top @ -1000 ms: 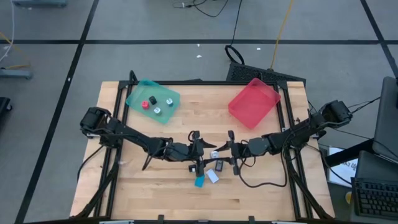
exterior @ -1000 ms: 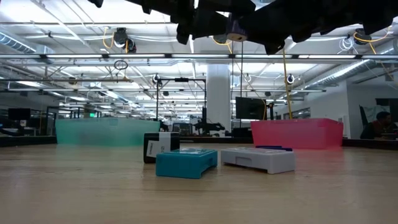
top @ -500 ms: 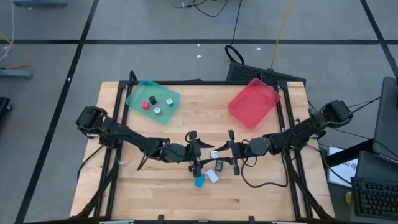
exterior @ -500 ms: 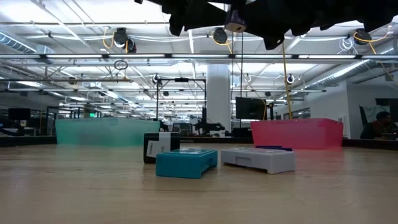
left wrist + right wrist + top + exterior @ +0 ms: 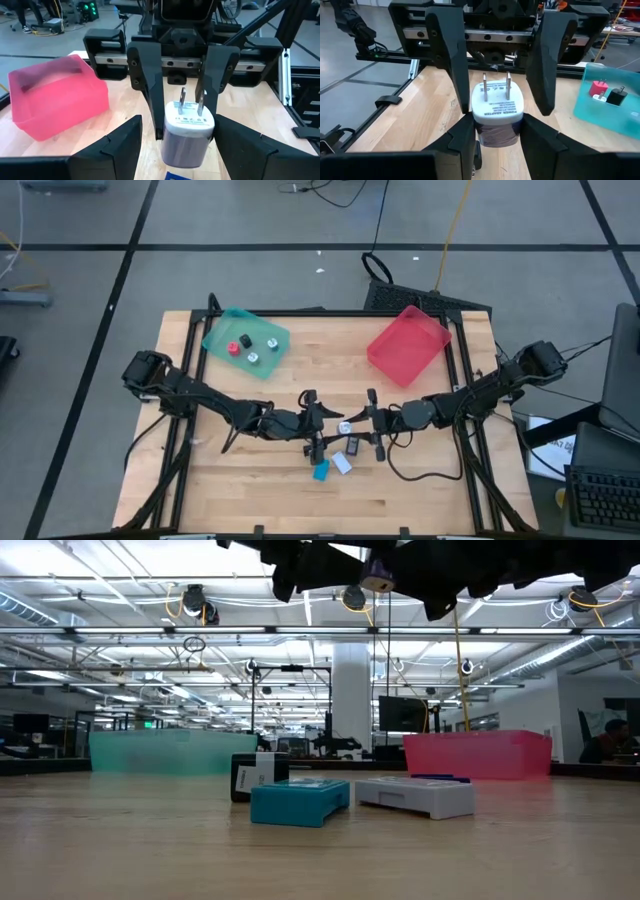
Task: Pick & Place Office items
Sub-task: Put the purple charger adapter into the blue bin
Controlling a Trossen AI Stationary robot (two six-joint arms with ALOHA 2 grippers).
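We are looking at a big wooden surface (image 5: 300,360). Two dark arms are reaching over it and meeting in the middle. The left arm (image 5: 200,395) is coming in from one side and the right arm (image 5: 470,395) from the other.

Two see-through trays are sitting at the far side of the surface. The teal tray (image 5: 218,330) is lying on the left arm's side. The red tray (image 5: 405,345) is lying on the right arm's side.

The right tool (image 5: 497,132) is up in the air over the middle of the surface. It is squeezing a white charger plug (image 5: 497,107) between its two fingers, and the plug's two metal pins are pointing up. The left tool (image 5: 177,124) is facing it. Its fingers are standing wide apart, one on each side of the plug, and they are not touching it.

Four little pieces are lying on the surface right under the tools. A bright blue block (image 5: 298,802) is lying nearest the front edge. A white block (image 5: 415,796) is lying just beside it. A black piece (image 5: 258,777) and a dark blue piece are sitting a bit behind them.

Small things are resting inside the teal tray. We are seeing a red piece (image 5: 233,347), a small black piece (image 5: 244,340) just beside it, and two white pieces (image 5: 271,343).
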